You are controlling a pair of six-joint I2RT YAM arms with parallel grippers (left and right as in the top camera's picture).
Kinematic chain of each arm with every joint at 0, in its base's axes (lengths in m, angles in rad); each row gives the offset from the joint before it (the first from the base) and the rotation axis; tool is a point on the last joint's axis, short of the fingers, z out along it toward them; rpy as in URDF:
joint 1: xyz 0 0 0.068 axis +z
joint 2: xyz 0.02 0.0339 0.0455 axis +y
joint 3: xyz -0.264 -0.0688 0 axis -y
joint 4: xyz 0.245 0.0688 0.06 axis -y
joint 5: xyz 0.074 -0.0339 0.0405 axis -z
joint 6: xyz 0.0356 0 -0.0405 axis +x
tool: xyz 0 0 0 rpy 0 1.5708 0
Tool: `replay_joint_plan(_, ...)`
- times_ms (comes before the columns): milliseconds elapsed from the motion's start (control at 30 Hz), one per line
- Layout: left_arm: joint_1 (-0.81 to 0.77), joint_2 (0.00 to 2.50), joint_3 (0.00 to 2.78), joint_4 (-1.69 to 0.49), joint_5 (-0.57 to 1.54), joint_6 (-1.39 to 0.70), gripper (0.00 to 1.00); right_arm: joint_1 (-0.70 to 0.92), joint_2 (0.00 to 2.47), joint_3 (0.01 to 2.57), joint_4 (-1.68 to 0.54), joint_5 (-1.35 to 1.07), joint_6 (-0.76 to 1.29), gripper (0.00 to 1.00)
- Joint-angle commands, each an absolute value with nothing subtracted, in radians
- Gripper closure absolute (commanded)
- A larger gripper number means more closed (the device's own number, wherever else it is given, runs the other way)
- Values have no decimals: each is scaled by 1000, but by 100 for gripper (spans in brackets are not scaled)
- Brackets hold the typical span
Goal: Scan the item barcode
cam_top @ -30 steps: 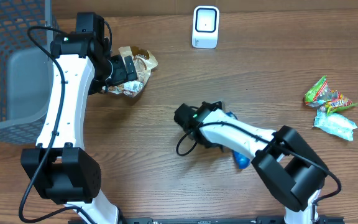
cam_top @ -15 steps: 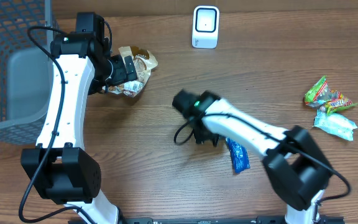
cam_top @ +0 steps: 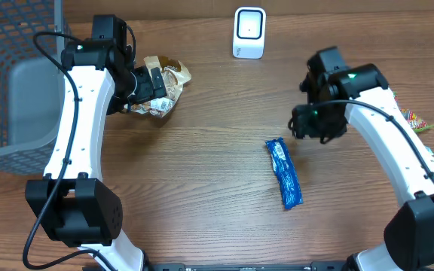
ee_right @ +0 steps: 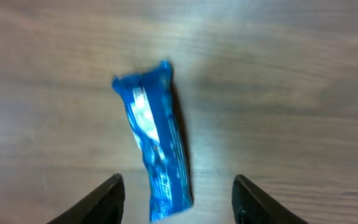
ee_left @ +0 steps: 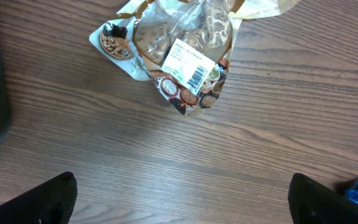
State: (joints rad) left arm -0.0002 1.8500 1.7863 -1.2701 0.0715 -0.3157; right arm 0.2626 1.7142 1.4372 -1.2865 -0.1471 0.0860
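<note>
Jaws of the right gripper (cam_top: 308, 125) stand apart, empty, upper right of the blue packet (cam_top: 284, 174). Left gripper (ee_left: 182, 199) gapes over the snack bag (ee_left: 185, 56).

Left arm (cam_top: 74, 113) outstretched, right arm (cam_top: 386, 139) bent (both jaws apart)

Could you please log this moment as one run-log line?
left gripper: open, near snack bag | right gripper: open, empty | blue bar: flat on table | scanner: no item presented
</note>
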Motion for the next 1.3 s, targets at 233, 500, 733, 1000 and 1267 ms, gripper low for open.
replay_joint_plan(233, -8, 1859, 1783, -1271, 78, -322, 0, 254, 1716, 1148, -1221, -338, -60, 44)
replay_joint_plan(500, -8, 1859, 1783, -1271, 78, -322, 0, 255, 1707, 991, -1082, -369, -23, 44)
replay_joint_plan(733, -8, 1859, 1783, -1271, 78, -322, 0, 258, 1707, 894, -1013, -396, 17, 50)
replay_joint_plan(1000, -8, 1859, 1783, -1271, 78, -322, 0, 258, 1707, 888, -995, -398, 77, 95)
replay_joint_plan(1267, -8, 1859, 1783, -1271, 78, -322, 0, 263, 1672, 1000, -1035, -355, 80, 96)
